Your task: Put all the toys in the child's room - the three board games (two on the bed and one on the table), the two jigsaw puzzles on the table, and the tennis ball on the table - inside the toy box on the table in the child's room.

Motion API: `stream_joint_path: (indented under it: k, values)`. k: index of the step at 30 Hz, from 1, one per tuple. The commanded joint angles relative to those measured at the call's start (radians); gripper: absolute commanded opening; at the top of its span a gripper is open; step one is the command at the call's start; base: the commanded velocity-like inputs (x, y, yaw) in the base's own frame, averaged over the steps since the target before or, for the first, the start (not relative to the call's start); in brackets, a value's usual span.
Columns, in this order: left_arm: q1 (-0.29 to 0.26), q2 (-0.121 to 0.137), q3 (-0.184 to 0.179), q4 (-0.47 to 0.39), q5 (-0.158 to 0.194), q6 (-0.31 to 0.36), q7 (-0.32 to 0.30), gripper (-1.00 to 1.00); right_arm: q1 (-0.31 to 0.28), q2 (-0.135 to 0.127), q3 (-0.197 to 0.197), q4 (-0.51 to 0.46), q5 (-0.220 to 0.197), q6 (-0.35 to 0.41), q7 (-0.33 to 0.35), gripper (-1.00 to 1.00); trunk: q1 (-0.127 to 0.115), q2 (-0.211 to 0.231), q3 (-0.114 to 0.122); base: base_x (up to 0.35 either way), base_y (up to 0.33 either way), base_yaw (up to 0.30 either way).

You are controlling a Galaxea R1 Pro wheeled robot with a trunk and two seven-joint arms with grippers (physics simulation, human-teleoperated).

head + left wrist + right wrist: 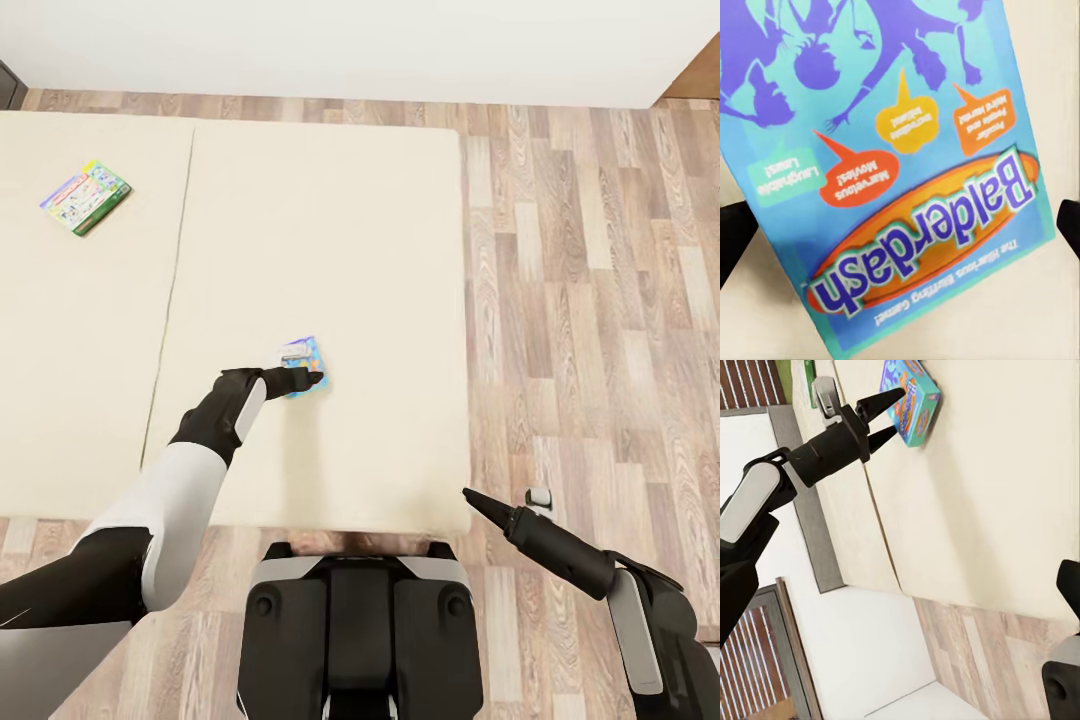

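The step in hand is picking up the small blue board game from the bed. The left gripper hovers right over the box with its fingers spread apart, one dark fingertip on each side of the "Balderdash" lid in the left wrist view; nothing is held yet. The box lies flat on the near mattress section, toward 6 o'clock from its middle. The next move, as I judge it, is to lower a little further, straddle the box's narrow width and close on it, since a flat box on a soft mattress gives little edge to catch.

A second, colourful board game lies at about 10 o'clock on the far section, well apart. The right gripper hangs idle over the wood floor near the bed's corner at 5 o'clock; I cannot tell how its fingers stand. The mattress around the blue box is bare, so there is open room on every side, and the bed's near edge lies close in front of the robot's base.
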Motion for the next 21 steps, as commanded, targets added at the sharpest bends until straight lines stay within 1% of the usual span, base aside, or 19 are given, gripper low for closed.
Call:
stream_joint_path:
  k: [1, 4, 21]
  values:
    - [0.0, -0.001, 0.008, -0.001, 0.001, 0.007, -0.004, 1.0, 0.0, 0.0, -0.001, 0.0, -0.001, 0.004, 0.003, 1.0, 0.001, -0.002, -0.001, -0.023, -0.144, 0.0]
    - [0.0, -0.002, 0.008, -0.001, 0.001, 0.007, -0.004, 1.0, 0.0, 0.0, -0.001, 0.0, -0.001, 0.004, 0.003, 1.0, 0.001, -0.002, -0.001, -0.01, -0.15, 0.0]
    - [0.0, -0.002, 0.009, -0.001, 0.001, 0.008, -0.004, 1.0, 0.0, 0.0, -0.001, 0.0, -0.001, 0.004, 0.003, 1.0, 0.001, -0.002, -0.001, -0.001, -0.209, 0.0]
